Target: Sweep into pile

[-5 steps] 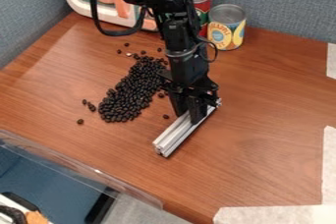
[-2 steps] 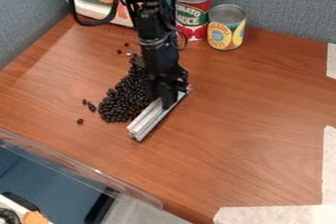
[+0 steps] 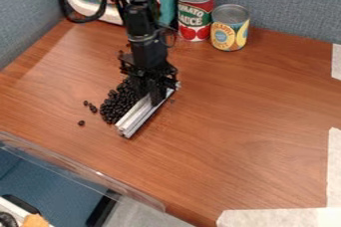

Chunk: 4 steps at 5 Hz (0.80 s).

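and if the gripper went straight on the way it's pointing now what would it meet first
The gripper points down, so the wooden tabletop would likely come first, met by the metal bar it holds; whether the bar touches the wood is hard to tell from this view.

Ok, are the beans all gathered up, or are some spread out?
Some are spread out: most beans lie heaped beside the metal bar, but a few strays sit apart, left of the heap in view.
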{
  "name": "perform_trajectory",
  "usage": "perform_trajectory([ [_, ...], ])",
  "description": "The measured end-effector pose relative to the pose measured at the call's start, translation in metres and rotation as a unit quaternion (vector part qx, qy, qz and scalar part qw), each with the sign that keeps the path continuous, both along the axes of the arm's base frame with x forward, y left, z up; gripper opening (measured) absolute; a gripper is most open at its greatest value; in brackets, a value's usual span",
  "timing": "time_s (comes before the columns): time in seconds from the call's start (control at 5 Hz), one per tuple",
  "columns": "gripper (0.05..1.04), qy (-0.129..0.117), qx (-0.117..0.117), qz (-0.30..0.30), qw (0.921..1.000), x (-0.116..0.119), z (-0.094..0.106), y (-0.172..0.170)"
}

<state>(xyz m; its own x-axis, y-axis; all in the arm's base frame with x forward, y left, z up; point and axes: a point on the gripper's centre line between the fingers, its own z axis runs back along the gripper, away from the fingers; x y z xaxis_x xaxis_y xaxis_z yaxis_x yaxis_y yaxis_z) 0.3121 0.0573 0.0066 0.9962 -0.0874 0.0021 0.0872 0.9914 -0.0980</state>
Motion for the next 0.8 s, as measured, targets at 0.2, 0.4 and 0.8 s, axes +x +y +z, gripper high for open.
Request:
perform_trajectory([
  [0.2, 0.351, 0.0, 0.0, 0.002, 1.0, 0.001, 0.001, 0.002],
  [0.4, 0.351, 0.001, -0.012, -0.003, 0.9999, 0.001, 0.0, -0.015],
  [0.8, 0.351, -0.001, 0.014, -0.011, 0.9998, -0.003, 0.001, -0.068],
])
